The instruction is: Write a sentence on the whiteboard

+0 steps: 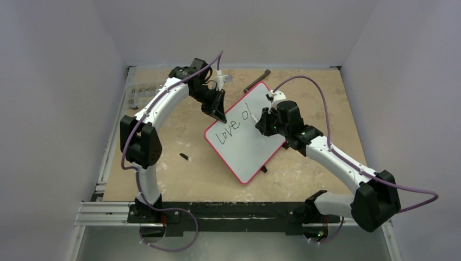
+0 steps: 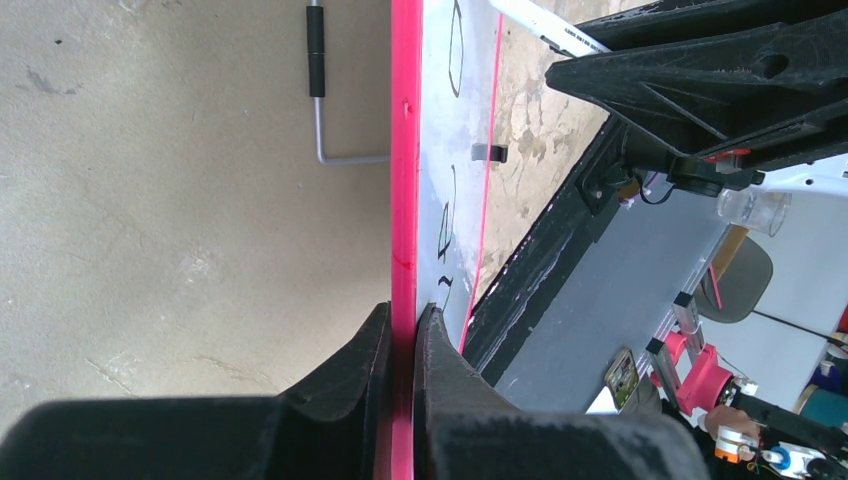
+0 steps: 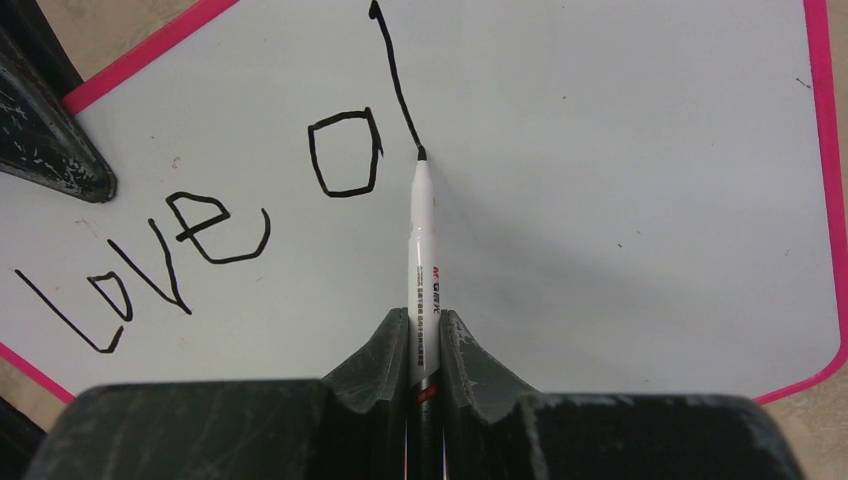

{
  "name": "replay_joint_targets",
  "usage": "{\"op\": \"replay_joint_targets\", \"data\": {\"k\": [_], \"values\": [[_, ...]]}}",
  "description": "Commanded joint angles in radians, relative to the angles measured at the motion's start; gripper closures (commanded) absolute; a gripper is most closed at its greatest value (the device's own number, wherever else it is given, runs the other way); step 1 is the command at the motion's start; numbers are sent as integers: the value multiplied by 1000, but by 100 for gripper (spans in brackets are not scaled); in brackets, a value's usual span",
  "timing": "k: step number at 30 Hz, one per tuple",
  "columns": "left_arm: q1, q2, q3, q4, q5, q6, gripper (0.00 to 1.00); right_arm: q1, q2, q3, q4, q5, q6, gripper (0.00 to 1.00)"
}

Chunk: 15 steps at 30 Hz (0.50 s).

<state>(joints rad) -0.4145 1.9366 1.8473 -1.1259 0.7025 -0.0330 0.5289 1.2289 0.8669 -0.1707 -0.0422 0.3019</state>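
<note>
The whiteboard (image 1: 251,153), thin, stiff and likely light, sits mid-table, best held by its rim, where the left gripper (image 2: 403,318) pinches its far-left edge; the right gripper (image 3: 424,322) clamps a marker (image 3: 420,240), tip touching the board

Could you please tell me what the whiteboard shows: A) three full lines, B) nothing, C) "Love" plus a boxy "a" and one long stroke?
C: the black handwriting on the red-rimmed white board reads "Love", a boxy letter and one stroke by the white marker pen.

The whiteboard (image 3: 620,220) is white with a pink-red rim. The sentence (image 3: 165,265) is black. The marker (image 3: 421,250) is white and black-tipped. The table (image 2: 150,200) is mottled tan.
</note>
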Motion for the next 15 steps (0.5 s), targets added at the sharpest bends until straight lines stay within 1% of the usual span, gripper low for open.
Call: {"op": "replay_joint_targets", "data": {"k": [1, 10, 15], "values": [[5, -46, -2, 7, -133, 50, 100, -2, -14, 22, -23, 38, 0, 100], [5, -49, -3, 7, -132, 51, 100, -3, 25, 113, -41, 70, -24, 100], [5, -49, -2, 8, -133, 51, 100, -1, -12, 144, -45, 61, -19, 100]]}}
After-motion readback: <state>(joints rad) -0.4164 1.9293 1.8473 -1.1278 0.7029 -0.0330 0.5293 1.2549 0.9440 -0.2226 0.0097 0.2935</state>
